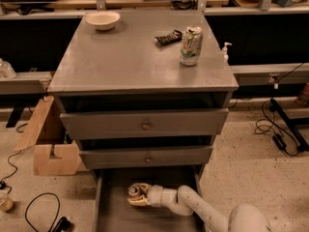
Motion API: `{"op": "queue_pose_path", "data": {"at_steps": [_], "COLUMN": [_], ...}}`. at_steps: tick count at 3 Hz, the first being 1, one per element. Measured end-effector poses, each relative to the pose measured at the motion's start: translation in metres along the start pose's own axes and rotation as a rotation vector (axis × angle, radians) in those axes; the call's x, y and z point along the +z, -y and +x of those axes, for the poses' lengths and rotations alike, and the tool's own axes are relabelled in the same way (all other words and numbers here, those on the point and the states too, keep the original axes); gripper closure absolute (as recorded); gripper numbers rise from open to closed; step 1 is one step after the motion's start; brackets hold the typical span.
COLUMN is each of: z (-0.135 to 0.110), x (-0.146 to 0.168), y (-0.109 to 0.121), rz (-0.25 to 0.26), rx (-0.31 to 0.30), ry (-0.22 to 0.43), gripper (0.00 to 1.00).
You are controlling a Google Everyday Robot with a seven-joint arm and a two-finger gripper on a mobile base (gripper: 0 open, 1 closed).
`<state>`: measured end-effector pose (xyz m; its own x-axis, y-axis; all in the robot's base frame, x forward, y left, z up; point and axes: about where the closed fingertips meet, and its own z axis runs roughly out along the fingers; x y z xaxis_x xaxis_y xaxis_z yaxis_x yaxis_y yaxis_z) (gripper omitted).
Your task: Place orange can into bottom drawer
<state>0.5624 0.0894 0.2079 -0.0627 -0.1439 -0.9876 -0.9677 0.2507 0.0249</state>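
Note:
The bottom drawer (113,211) is pulled out at the foot of the grey cabinet, a shallow grey tray. My gripper (137,196) reaches into it from the lower right, low over the drawer floor. It is shut on the orange can (134,191), whose silver top and a bit of coppery side show between the pale fingers (138,202). The can sits near the middle of the drawer, close to the back.
On the cabinet top (120,57) stand a white-and-green can (190,45), a dark snack bag (168,37) and a white bowl (102,19). Two upper drawers with knobs (145,126) are closed. A cardboard piece (50,144) leans at the left; cables (275,129) lie at the right.

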Motion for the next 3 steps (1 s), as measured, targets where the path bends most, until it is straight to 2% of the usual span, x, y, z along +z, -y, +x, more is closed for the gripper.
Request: {"op": "queue_pose_path", "data": {"at_steps": [1, 2, 3], "z": [0.018, 0.0164, 0.0159], "x": [0.0121, 0.0134, 0.0159], "y": [-0.0028, -0.0049, -0.0067], "rz": [-0.017, -0.021, -0.025], "rx": [0.04, 0.039, 0.04], "ry": [0.009, 0.01, 0.012], "gripper": [0.97, 0.74, 0.44]}}
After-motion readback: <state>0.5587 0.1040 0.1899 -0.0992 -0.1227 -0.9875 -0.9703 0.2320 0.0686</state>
